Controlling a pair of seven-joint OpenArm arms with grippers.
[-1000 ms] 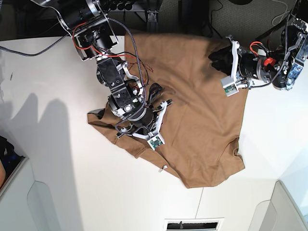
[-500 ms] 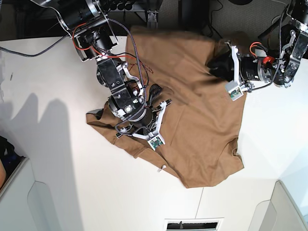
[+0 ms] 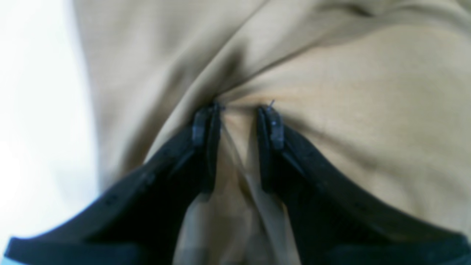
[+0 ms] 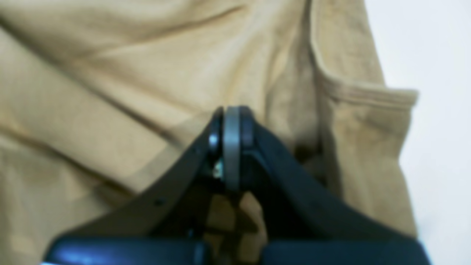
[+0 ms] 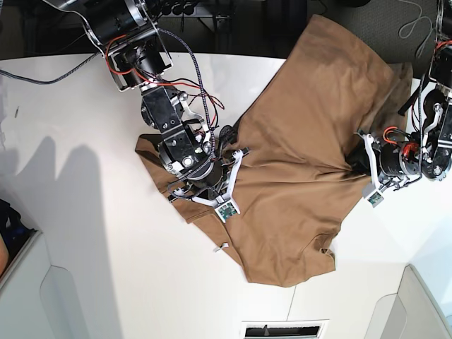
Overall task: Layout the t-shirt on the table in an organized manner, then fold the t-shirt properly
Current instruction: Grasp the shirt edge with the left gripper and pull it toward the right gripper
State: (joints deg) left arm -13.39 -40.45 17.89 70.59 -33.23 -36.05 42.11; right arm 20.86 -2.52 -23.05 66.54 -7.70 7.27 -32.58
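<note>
Your t-shirt (image 5: 296, 183) lies rumpled across the middle and right of the white counter (image 5: 78, 233), its far part reaching past the far edge and its near corner close to the near edge. Your left hand (image 3: 238, 114), at the right of the base view, has its fingers (image 3: 206, 129) partly apart with a ridge of the tan cloth bunched between them. Your right hand (image 4: 231, 121), at the left, is fully closed, pinching the shirt's left part a little above the counter
</note>
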